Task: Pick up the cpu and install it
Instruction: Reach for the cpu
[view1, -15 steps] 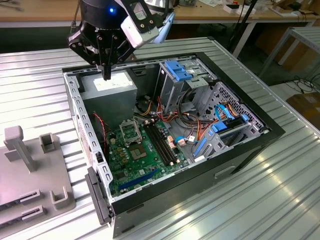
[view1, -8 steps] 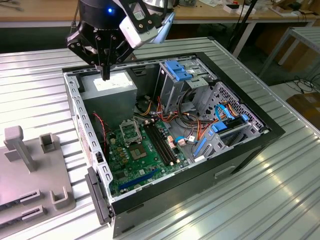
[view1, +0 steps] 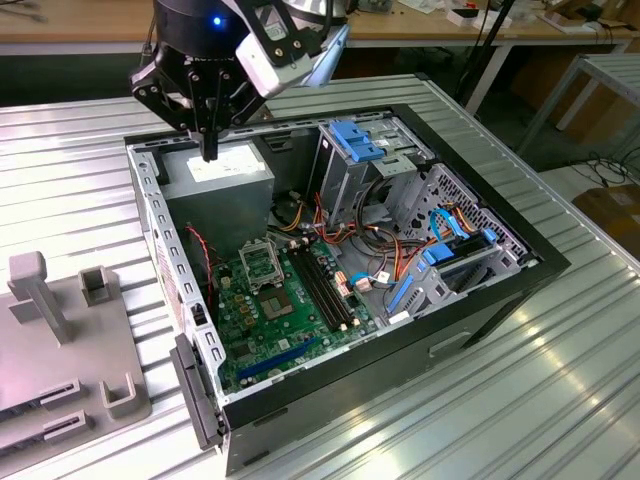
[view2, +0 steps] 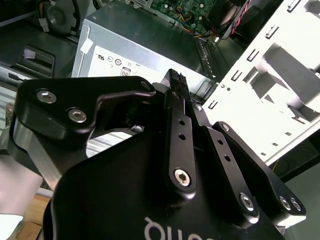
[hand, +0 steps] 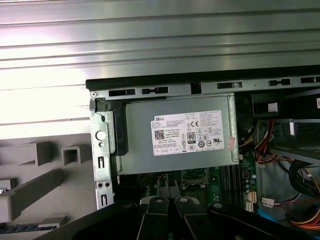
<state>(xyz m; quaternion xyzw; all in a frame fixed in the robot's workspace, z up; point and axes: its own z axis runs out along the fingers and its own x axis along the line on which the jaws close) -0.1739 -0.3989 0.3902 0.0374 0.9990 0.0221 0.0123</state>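
– Progress on the cpu job?

– Hard to call. Pincer (view1: 210, 150) hangs over the power supply (view1: 222, 182) inside the open computer case (view1: 470, 330), well apart from the socket frame (view1: 262, 263) on the green motherboard (view1: 250, 335).

– Grasping anything?

– Looks clenched, with nothing made out in its grip. Fingertips (view2: 173, 80) pressed together in the second wrist view, no silver square between or below them.

– Whereabouts of the cpu, then?

– Cannot tell. Cannot place it in the pincer, and cannot read the hollow of the socket frame well enough to call it filled or bare. Could also sit on the grey holder block (view1: 60, 335) beside the case on the ribbed tabletop (view1: 450, 420), toward the exterior view's left; too small to say.

– Done and left, as a judgement?

– Done: case lying open, socket within reach from above. Left, most likely: the whole of the install, perhaps the pickup too. No seated chip confirmed, and a clenched pincer over the power supply fits neither a pickup nor a placement in hand.
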